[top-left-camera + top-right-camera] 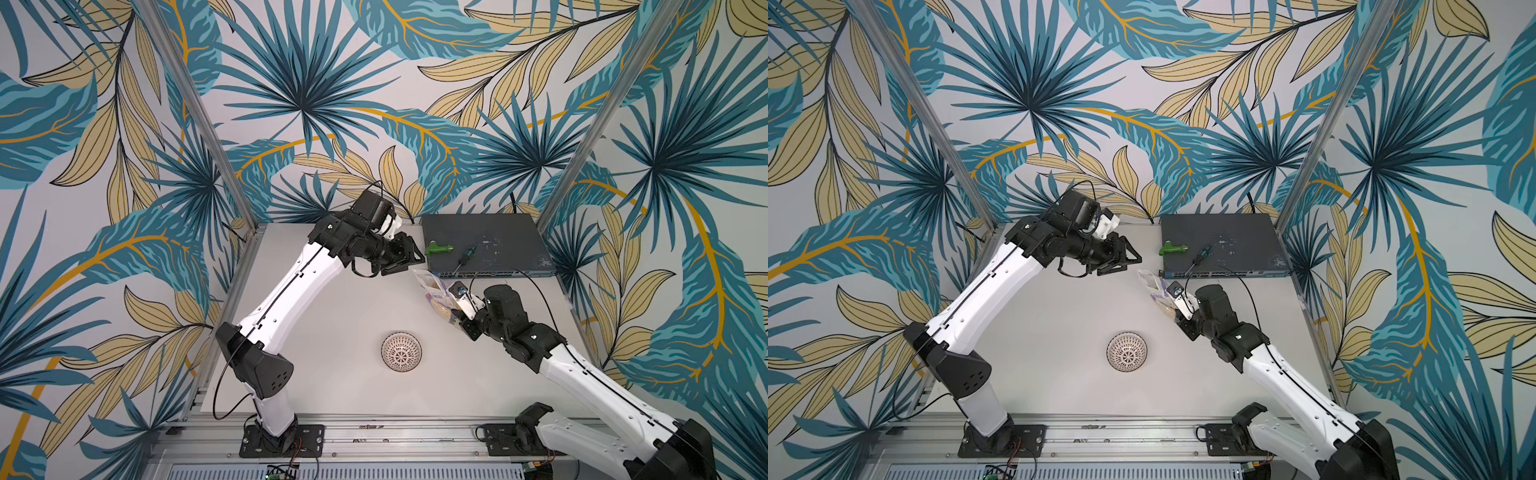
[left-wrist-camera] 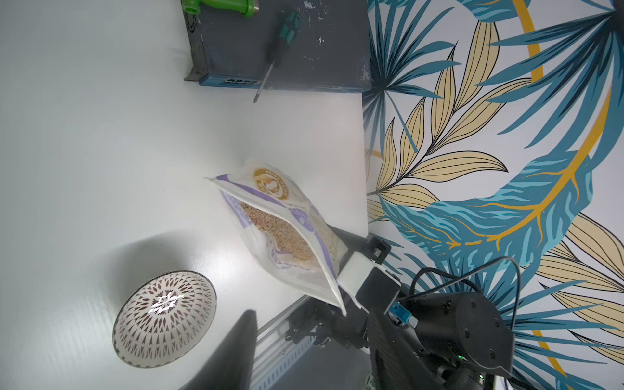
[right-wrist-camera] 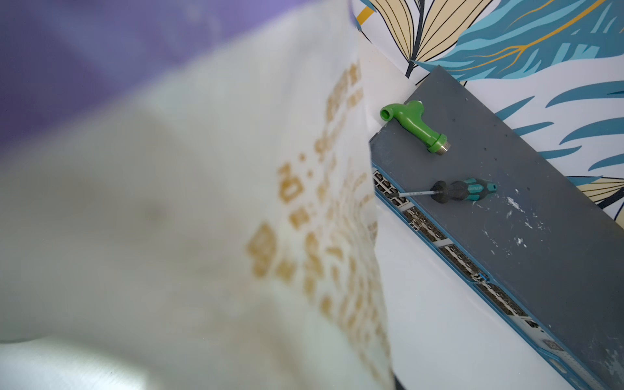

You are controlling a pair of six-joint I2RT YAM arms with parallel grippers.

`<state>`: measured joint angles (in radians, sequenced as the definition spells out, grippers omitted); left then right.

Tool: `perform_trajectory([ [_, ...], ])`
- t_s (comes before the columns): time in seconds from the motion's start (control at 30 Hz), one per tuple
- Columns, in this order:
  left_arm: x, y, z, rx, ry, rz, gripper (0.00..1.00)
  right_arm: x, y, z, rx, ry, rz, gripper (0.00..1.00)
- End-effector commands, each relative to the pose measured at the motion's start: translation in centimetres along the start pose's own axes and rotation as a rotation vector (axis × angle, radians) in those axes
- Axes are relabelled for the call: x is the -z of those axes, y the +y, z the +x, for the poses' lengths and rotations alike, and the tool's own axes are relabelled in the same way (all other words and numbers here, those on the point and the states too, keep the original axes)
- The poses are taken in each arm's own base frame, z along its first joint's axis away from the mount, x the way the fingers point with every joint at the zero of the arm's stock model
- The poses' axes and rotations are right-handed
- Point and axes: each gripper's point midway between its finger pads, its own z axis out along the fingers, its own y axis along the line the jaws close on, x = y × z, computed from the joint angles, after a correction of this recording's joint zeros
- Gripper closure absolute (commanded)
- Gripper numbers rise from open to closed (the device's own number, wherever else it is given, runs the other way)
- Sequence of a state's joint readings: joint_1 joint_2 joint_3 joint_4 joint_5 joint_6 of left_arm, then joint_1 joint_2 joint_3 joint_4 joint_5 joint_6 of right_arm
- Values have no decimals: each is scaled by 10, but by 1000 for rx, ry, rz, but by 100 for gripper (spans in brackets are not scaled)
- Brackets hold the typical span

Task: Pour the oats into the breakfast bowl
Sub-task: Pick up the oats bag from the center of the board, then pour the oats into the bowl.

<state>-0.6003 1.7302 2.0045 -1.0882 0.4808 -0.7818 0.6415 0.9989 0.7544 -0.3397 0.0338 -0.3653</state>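
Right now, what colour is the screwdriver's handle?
The screwdriver handle is black and teal; the right wrist view shows it best.

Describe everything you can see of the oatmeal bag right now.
The oatmeal bag is a crinkly pouch of clear and white plastic with purple print and a round gold emblem near its upper end. Beige oats show through the clear panel. It is tilted and apparently lifted off the white table, pinched at its lower edge by the right end effector. The left end effector stands open beside it, not touching. Whether its mouth is open is unclear.
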Motion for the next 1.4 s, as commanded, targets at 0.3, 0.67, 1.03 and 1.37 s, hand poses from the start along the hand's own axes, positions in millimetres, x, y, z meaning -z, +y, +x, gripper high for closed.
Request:
perform_trajectory([
  [0.3, 19, 45, 42, -327, -12, -82, 41, 48, 17, -22, 137, 25, -125, 100],
  [0.67, 0, 64, 69, -582, -17, -117, 37, 57, 46, 5, 240, 157, -239, 100],
  [1.03, -31, 67, 83, -683, 11, -64, 54, 56, 51, 18, 262, 239, -261, 100],
  [1.37, -37, 80, 88, -869, -103, -38, 55, 56, 56, 13, 249, 266, -260, 100],
])
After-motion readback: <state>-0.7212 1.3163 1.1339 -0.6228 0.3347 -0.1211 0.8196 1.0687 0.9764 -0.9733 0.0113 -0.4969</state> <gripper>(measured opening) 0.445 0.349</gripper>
